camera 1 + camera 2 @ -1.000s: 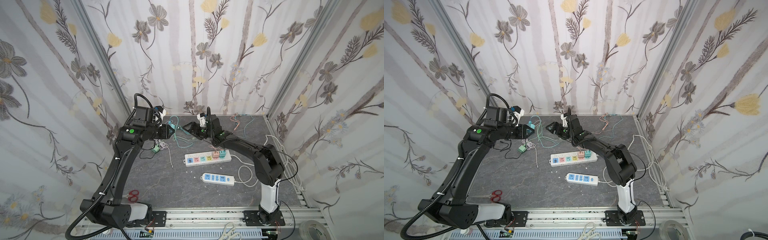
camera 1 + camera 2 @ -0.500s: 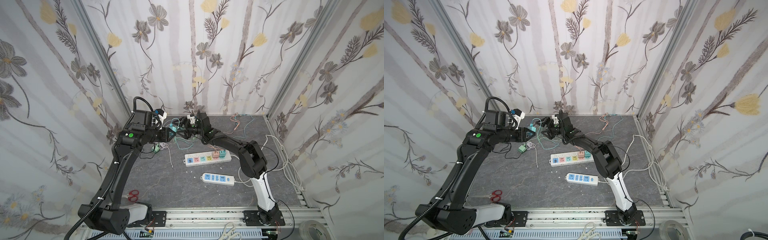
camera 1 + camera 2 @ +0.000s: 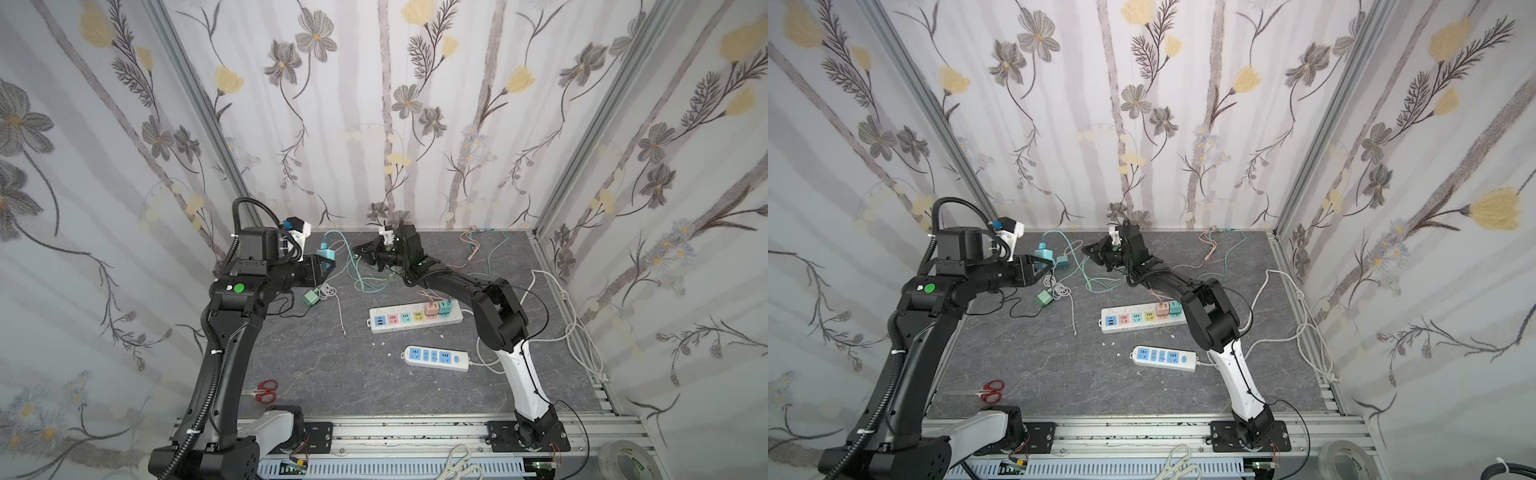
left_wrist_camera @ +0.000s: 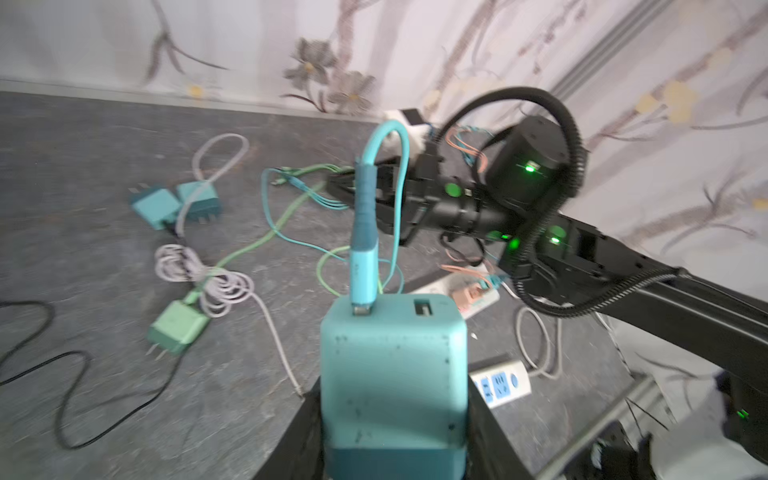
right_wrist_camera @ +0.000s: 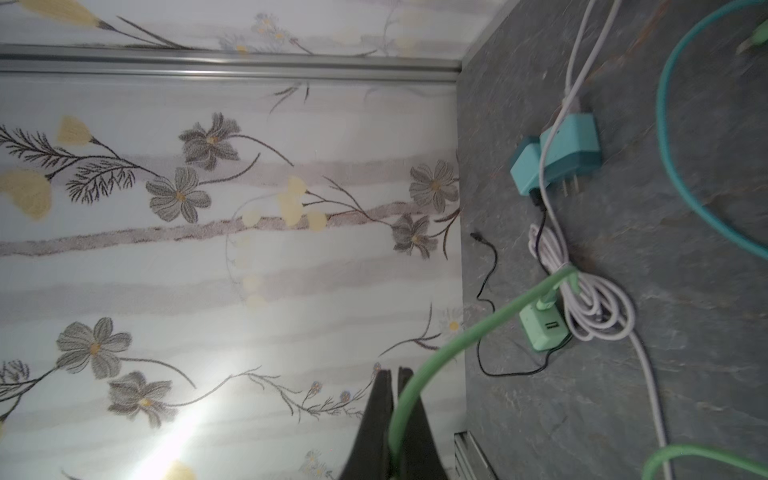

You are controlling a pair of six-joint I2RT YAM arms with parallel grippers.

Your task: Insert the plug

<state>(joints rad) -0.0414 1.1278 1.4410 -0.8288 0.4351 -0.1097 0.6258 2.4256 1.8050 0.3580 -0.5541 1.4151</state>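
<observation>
My left gripper (image 4: 394, 415) is shut on a teal charger plug (image 4: 392, 374), held above the table at the back left, also visible in both top views (image 3: 327, 253) (image 3: 1043, 252). A teal cable (image 4: 363, 232) is plugged into its top. The white power strip with coloured sockets (image 3: 415, 319) (image 3: 1144, 319) lies mid-table, with two plugs in its right end. My right gripper (image 5: 394, 371) (image 3: 356, 250) hovers at the back, pointing toward the left gripper. Its fingers (image 5: 380, 399) are shut, and a green cable (image 5: 457, 345) runs taut into them.
A light green charger (image 3: 311, 298) (image 5: 544, 330) with a coiled white cable lies below the left gripper. Two teal chargers (image 4: 174, 203) rest near the back wall. A blue-socket strip (image 3: 434, 358), red scissors (image 3: 266, 390) and loose cables crowd the grey table.
My right gripper swung left toward the left gripper and went from open to shut. The left arm moved clearly left, still holding the teal plug.
</observation>
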